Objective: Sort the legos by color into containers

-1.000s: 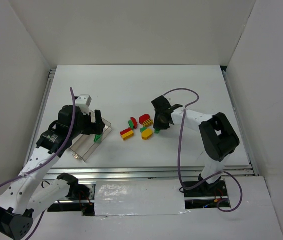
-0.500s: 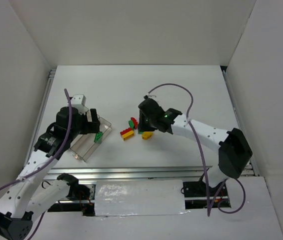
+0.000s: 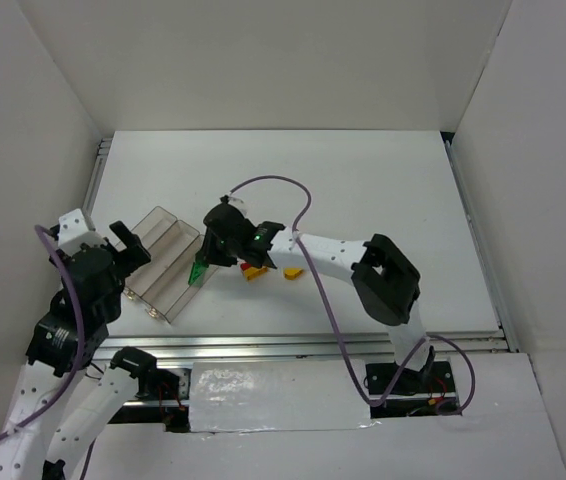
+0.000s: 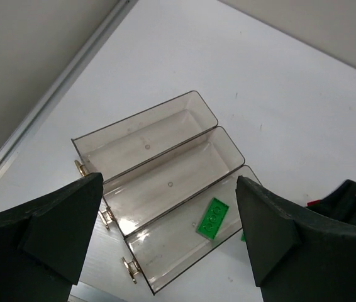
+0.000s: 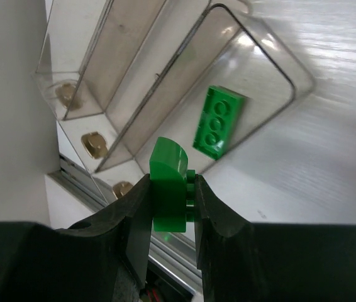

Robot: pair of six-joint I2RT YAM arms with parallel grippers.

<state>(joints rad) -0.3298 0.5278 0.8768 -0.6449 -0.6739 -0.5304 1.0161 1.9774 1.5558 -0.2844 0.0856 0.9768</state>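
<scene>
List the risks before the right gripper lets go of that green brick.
1. The right gripper holds the green rounded brick near the rim of the tray. Released now, it may clip the wall and bounce onto the table or into the middle compartment, missing the flat green brick.
2. The red and yellow bricks lie close beside that arm and could be swept.

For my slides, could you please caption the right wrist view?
Right gripper clamps a green lego near the tray holding a green brick.
</scene>
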